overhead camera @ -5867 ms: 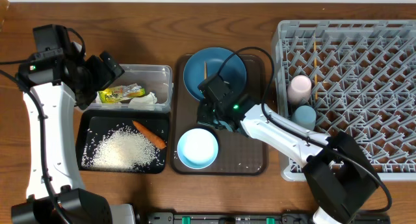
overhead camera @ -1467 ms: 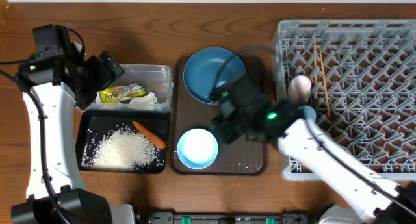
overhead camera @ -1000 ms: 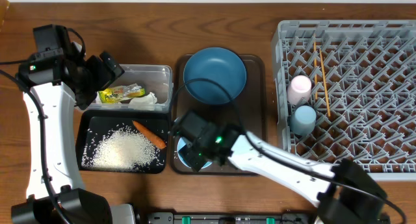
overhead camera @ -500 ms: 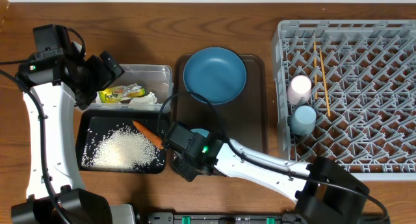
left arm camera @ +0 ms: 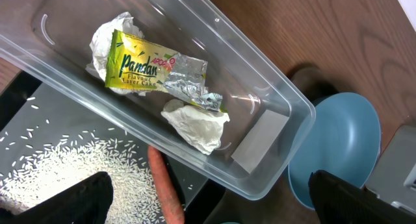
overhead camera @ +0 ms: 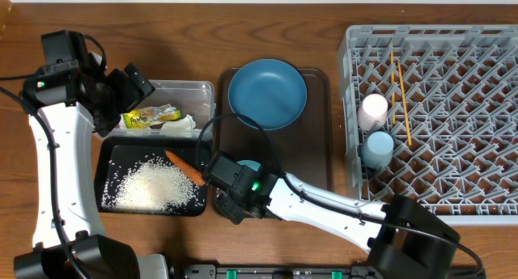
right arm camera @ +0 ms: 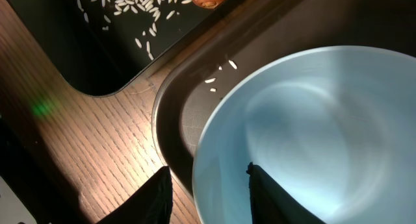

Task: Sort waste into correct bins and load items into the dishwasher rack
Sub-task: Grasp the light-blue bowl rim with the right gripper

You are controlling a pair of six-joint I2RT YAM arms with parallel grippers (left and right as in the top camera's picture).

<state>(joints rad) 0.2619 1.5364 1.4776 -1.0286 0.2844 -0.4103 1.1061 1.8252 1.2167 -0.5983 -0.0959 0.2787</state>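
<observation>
**Right arm back from the rack, now down at the bowl**

Both chopsticks (overhead camera: 402, 101) lie in the rack (overhead camera: 453, 109) at far right. The right gripper (right arm camera: 208, 185) has swung over to the bowl (right arm camera: 305, 139) at the near end of the brown tray (overhead camera: 316, 150). Its jaws are narrowing astride the near-left rim, not yet pinching. The bowl looks next for loading. The left gripper (left arm camera: 208, 185) hangs wide open, holding nothing, over the clear box (left arm camera: 260, 143).

Brown serving tray (overhead camera: 316, 150), seemingly wooden table (overhead camera: 267, 36)

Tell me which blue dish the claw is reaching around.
The pale-blue bowl: the right gripper straddles its rim. The dark-blue plate and the small blue cup sit away from it.
</observation>
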